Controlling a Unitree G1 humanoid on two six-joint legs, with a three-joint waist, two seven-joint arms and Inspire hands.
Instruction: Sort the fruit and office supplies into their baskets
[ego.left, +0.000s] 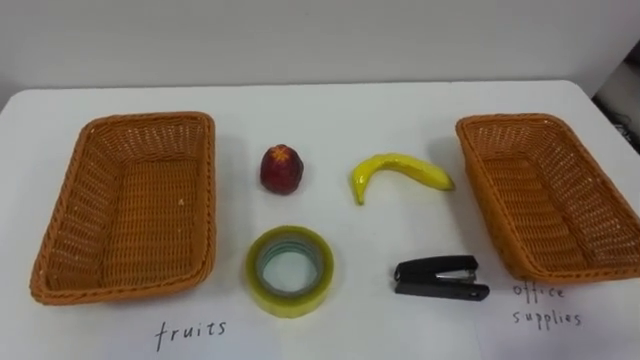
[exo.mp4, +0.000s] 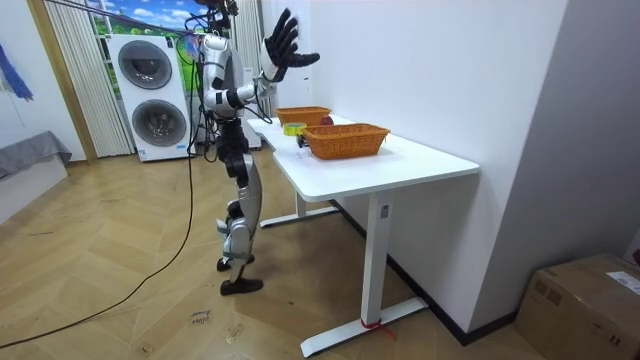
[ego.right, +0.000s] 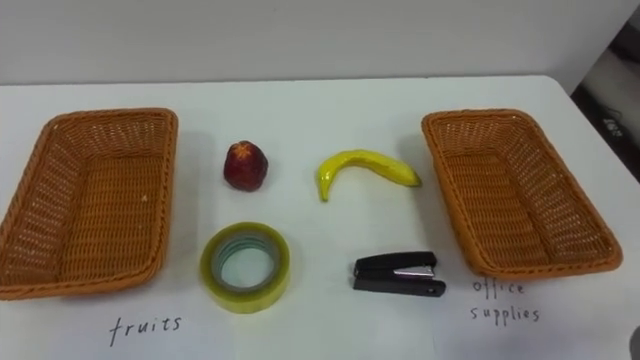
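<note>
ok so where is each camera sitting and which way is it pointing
left eye view: on the robot's head, looking down at the white table and the wall behind
right eye view: same head, slightly further right, same aim
room view: stands in the room off the table's end, sees the robot up to about the shoulders, right hand raised and open
shared: both eyes show the banana and stapler

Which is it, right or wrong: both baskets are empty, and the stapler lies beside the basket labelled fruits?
Wrong. The left eye view shows the stapler beside the basket labelled office supplies, not the fruits one. Both baskets are indeed empty.
</note>
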